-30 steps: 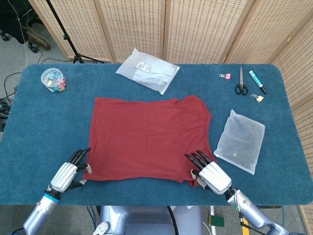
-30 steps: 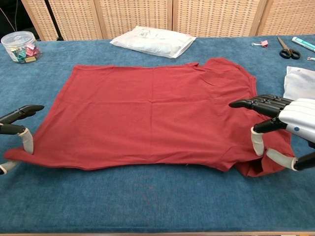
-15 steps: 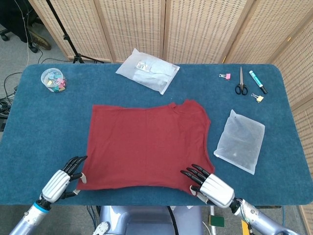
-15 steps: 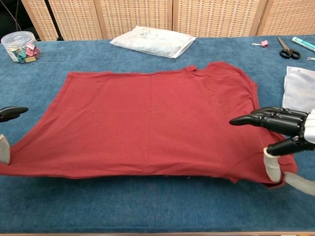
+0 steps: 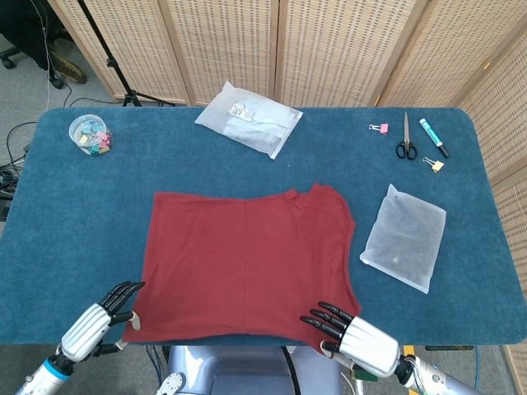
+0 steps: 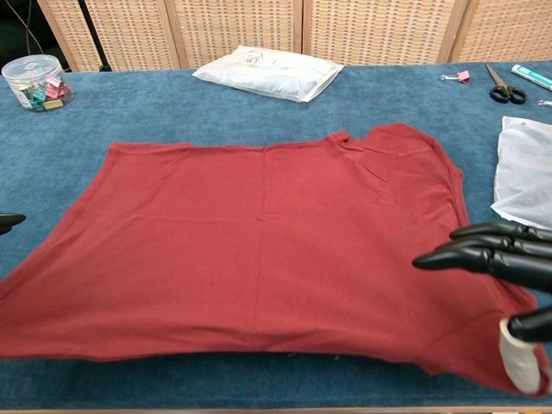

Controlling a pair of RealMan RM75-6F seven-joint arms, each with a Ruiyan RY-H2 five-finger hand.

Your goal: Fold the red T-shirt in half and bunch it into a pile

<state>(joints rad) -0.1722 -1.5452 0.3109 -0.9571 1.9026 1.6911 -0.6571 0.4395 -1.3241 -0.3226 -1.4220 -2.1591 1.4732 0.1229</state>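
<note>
The red T-shirt (image 5: 247, 263) lies spread on the blue table (image 5: 90, 222), its near hem held up at the front edge; in the chest view the T-shirt (image 6: 259, 241) fills the middle. My left hand (image 5: 95, 322) pinches the near left corner, with only a fingertip of the left hand (image 6: 7, 222) showing in the chest view. Over the near right corner my right hand (image 5: 358, 337) pinches the cloth, fingers stretched above it. In the chest view the right hand (image 6: 504, 267) has its thumb under the corner.
A white packet (image 5: 249, 118) lies at the back. A clear bag (image 5: 405, 235) sits right of the shirt. A tub of clips (image 5: 89, 133) stands back left. Scissors (image 5: 405, 140), a marker (image 5: 434, 137) and a pink clip (image 5: 379, 127) lie back right.
Both hands have drawn back toward the table's front edge, dragging the shirt with them. The shirt now lies nearer me, further from the white packet.
</note>
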